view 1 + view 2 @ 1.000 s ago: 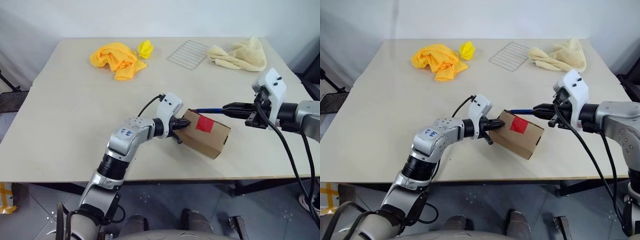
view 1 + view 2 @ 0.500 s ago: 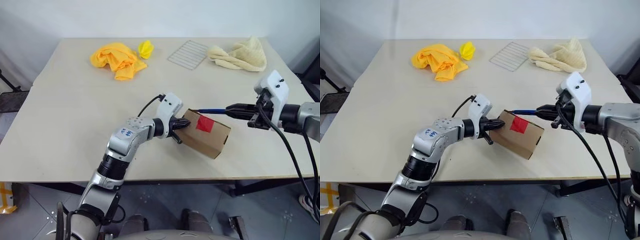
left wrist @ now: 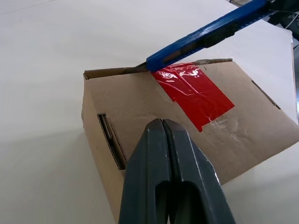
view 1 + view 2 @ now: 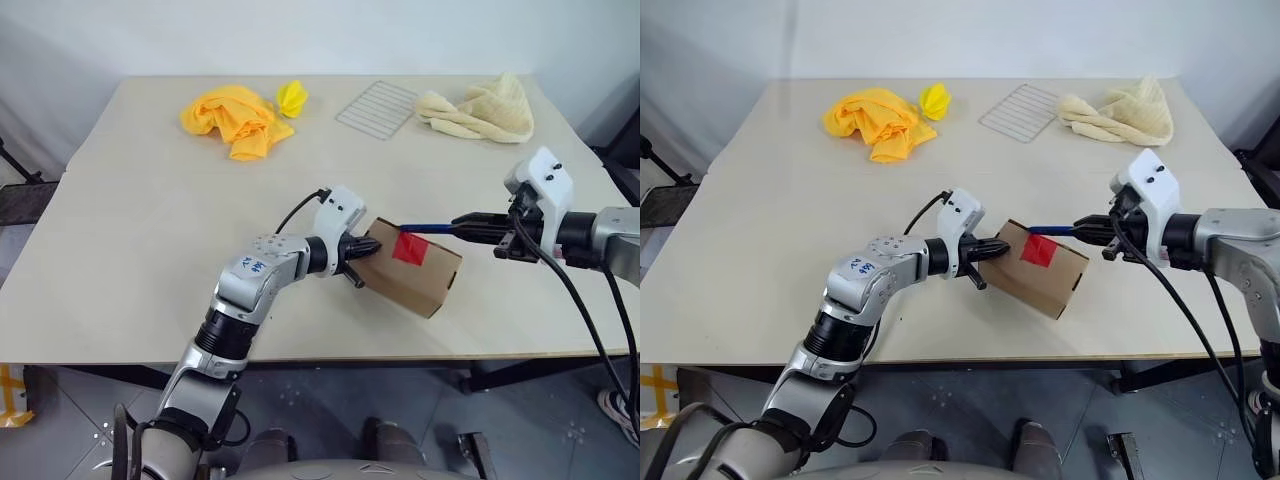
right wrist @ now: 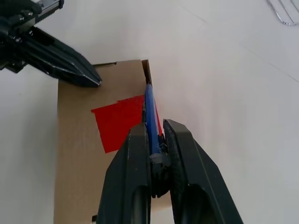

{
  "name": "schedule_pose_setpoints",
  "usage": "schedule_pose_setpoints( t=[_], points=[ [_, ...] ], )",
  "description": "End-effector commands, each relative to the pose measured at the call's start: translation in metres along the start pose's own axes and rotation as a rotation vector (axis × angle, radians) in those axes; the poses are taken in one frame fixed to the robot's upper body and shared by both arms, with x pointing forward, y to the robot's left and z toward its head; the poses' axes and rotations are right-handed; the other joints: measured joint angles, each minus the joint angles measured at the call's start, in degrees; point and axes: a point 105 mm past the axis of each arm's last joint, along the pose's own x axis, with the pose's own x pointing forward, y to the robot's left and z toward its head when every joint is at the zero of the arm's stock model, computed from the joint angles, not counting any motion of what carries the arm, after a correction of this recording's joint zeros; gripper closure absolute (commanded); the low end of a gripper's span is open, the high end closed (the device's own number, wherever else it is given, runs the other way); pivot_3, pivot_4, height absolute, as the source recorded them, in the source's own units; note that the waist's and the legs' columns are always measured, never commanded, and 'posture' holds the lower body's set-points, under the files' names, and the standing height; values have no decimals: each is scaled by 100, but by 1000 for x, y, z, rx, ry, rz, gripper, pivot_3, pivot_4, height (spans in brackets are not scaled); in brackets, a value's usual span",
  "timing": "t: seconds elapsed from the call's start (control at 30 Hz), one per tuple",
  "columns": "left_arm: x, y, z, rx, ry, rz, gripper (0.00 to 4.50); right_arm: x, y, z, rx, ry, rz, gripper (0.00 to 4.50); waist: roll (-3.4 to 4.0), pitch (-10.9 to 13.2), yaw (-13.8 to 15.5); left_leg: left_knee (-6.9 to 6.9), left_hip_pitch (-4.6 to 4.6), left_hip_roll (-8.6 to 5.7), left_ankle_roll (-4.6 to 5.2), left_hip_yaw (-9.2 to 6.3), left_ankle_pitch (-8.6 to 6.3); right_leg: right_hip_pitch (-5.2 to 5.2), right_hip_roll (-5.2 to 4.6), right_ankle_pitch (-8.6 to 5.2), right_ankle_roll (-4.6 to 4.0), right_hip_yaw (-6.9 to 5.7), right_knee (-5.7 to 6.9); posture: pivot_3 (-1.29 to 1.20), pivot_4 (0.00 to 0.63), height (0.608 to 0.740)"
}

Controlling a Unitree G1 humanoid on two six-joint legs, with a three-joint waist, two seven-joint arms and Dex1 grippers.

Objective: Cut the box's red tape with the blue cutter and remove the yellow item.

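The box [image 4: 412,267] sits near the table's [image 4: 130,220] front edge, braced by the left gripper [image 3: 168,140], fingers pressed together. The right gripper [image 5: 154,140] pinches the blue cutter [image 3: 205,35], blade at the red tape's [image 3: 194,91] far-edge seam. A hard pull could slide the barely pinned carton.

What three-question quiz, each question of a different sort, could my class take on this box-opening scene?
1. True or false: the left pincer is shut, its tips pressed against the small brown cardboard box.
2. Multiple choice: the slim blue pen-like cutter held in the right pincer has its tip at: A) the far top edge of the box, beside the bright red tape patch; B) the wire rack; C) the table edge.
3. Fill in: the crumpled orange-yellow cloth lies on the ____ part of the pale table.

Key: 1 true; 2 A; 3 far left.
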Motion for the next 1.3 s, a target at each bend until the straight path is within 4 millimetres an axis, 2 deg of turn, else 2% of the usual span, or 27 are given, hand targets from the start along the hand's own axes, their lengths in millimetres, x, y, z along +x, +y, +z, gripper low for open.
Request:
schedule_pose_setpoints(
  t=[0.03, 0.27, 0.4, 0.67, 0.9, 1.17, 1.3],
  points=[
    [3, -2, -1, 4, 17, -3, 4477, -4, 8, 2, -46, 51, 41, 4355, 0, 0, 1, 0, 0, 0, 0, 0, 0, 0, 0, 0, 0, 0, 0, 0, 150, 740],
    [7, -3, -5, -26, 50, 16, 4477, -5, 6, -7, -75, 176, 75, 4355, 0, 0, 9, 1, 6, 0, 1, -3, -1, 9, 0, 0, 0, 0, -3, 0, 150, 740],
    [9, -4, -9, -29, 70, 25, 4477, -4, 2, -6, -87, 198, 71, 4355, -1, -1, 1, 1, 11, 0, 1, -3, -1, 13, 0, 0, 0, 0, -2, 0, 150, 740],
    [12, -4, -22, -35, 164, 51, 4477, -4, 11, -5, -74, 261, 118, 4355, -2, -2, 13, 3, 13, 0, 1, -5, -1, 18, 0, 0, 0, 0, -2, 0, 150, 740],
    [16, -4, -30, -56, 223, 75, 4477, -6, 7, -15, -42, 363, 90, 4355, -7, -5, 51, 5, 16, 0, 1, -6, -1, 22, -1, 0, 0, 0, -2, 0, 150, 740],
    [18, -5, -33, -56, 230, 92, 4477, -11, 4, -13, -37, 403, 86, 4355, -11, -8, 122, 7, 19, 0, 1, -6, -1, 24, -1, 0, 0, 2, -1, 0, 150, 740],
    [19, -4, -33, -57, 225, 96, 4477, -7, 0, -4, -37, 389, 84, 4355, -11, -8, 126, 8, 19, 0, 1, -6, -1, 24, -1, 1, -1, 2, 0, 0, 150, 740]
  ],
)
